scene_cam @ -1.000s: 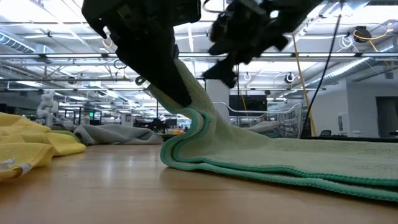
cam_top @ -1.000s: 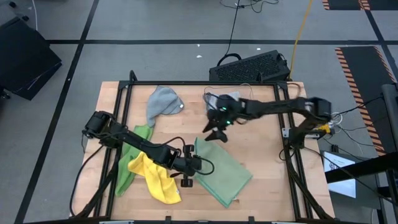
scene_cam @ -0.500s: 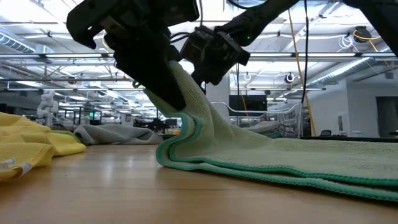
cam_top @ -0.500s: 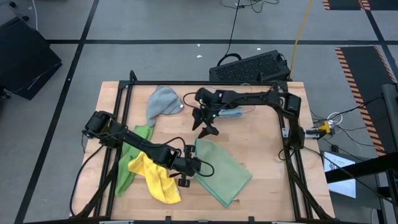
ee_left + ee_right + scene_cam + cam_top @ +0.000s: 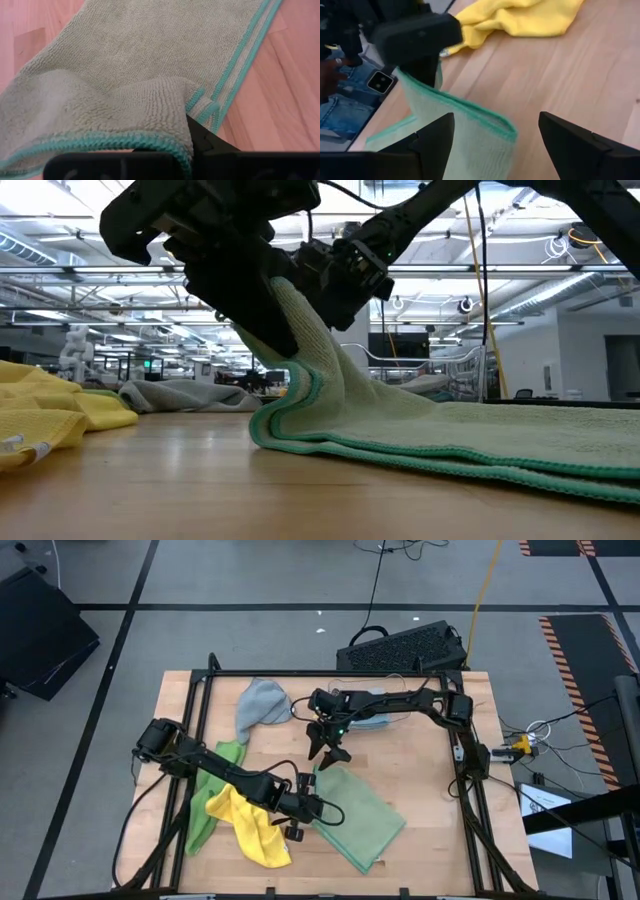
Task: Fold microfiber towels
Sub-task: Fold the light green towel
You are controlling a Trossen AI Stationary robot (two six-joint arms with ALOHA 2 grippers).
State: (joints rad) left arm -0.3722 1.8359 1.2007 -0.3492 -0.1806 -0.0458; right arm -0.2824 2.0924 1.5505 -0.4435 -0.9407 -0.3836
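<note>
While lying mid-table, sage green towel (image 5: pixel 358 817) soft, light, drapes freely; best pinched at trimmed corners | left gripper (image 5: pixel 300 808) clamped on its near-left corner, lifting | right gripper (image 5: pixel 328 748) spread wide, empty, just beyond towel's far corner

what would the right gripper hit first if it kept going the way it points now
Most likely the sage green towel: the open right gripper points at its raised edge, held by the left gripper.

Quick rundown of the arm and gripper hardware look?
Both arms are black and slender, built of jointed tube links with black cables looped alongside. The left gripper and right gripper each end in two flat, matte black fingers. A small green light glows near the right wrist. No markings are legible.
</note>
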